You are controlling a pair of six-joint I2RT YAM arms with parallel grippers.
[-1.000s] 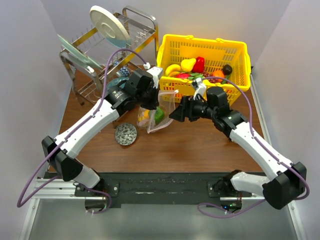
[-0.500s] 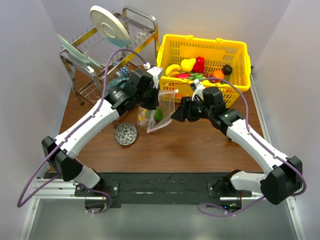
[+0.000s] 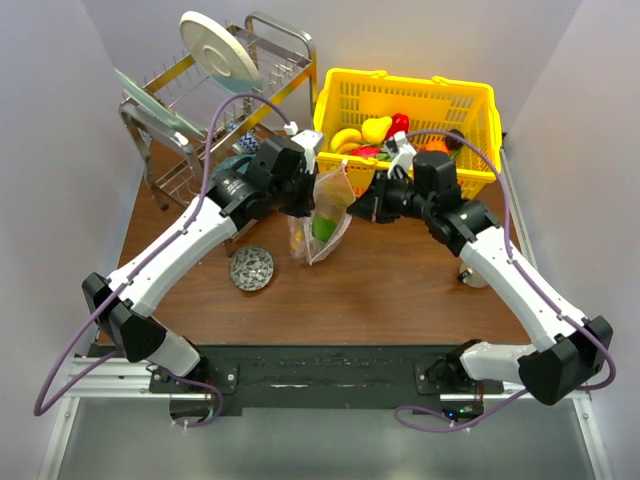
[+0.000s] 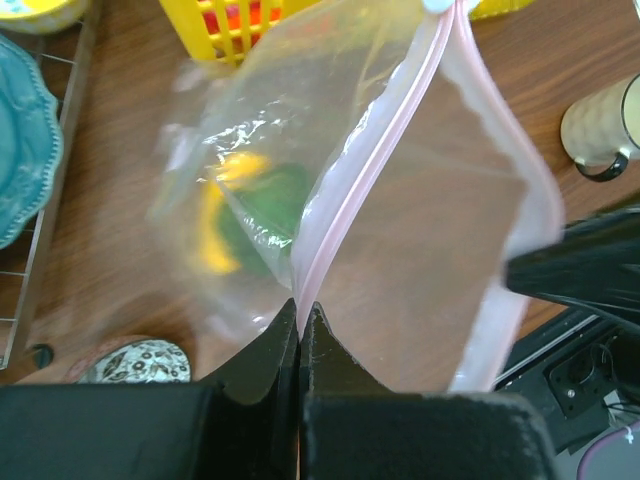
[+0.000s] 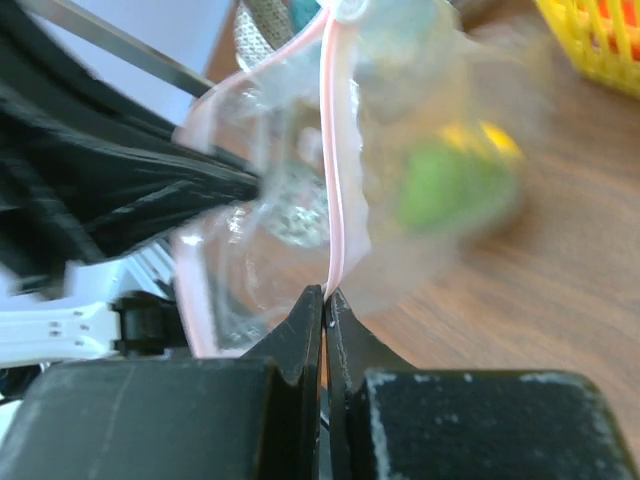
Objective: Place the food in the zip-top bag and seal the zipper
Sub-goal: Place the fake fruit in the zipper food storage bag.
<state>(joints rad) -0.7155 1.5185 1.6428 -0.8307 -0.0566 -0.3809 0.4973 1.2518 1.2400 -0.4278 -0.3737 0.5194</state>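
The clear zip-top bag (image 3: 322, 215) hangs between my two grippers above the table. Inside it are a green piece (image 4: 275, 200) and a yellow piece (image 4: 215, 225) of food. Its pink zipper (image 4: 365, 165) is spread open, and my left gripper (image 4: 299, 305) is shut on one lip of it. My right gripper (image 5: 326, 292) is shut on the opposite lip. In the top view the left gripper (image 3: 305, 208) is at the bag's left and the right gripper (image 3: 352, 210) at its right. More food (image 3: 375, 130) lies in the yellow basket.
The yellow mesh basket (image 3: 470, 105) stands at the back right. A metal dish rack (image 3: 200, 110) with a white plate (image 3: 218, 45) stands at the back left. A small patterned bowl (image 3: 252, 268) sits on the table left of the bag. A cup (image 4: 605, 125) stands near the right arm.
My right gripper has moved in to the bag's right side and closed on the zipper. The bag now hangs taller and narrower between the two grippers. The left gripper kept its hold.
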